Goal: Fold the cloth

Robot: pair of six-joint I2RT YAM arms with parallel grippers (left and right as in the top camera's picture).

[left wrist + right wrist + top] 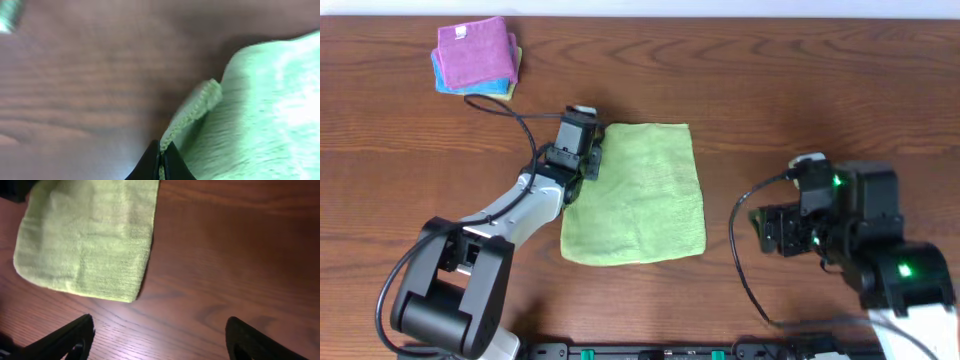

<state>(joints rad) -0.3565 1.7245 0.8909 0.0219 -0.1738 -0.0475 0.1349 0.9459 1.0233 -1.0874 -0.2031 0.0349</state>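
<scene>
Jaws of the left gripper are pressed together on the hem of the cloth, at its far-left corner. The hold takes only the stitched edge, which stands up slightly from the table. Jaws of the right gripper stand wide with nothing between them, well apart from the cloth on its right side. The cloth lies flat near the middle of the table.

Risks, as judged:
- The grip is thin. If the corner is lifted or pulled sharply, the hem may slip free.
- Only one corner is held. Carried across alone, it may drag the sheet or lay a skewed fold with edges out of line.
- The right arm is too far off to steady the opposite edge.

Count:
- Lime-green cloths: one.
- Grippers: two.
- Stack of folded cloths at the far left: one, with purple on top and blue and yellow edges beneath. The exact number of pieces cannot be told.
</scene>
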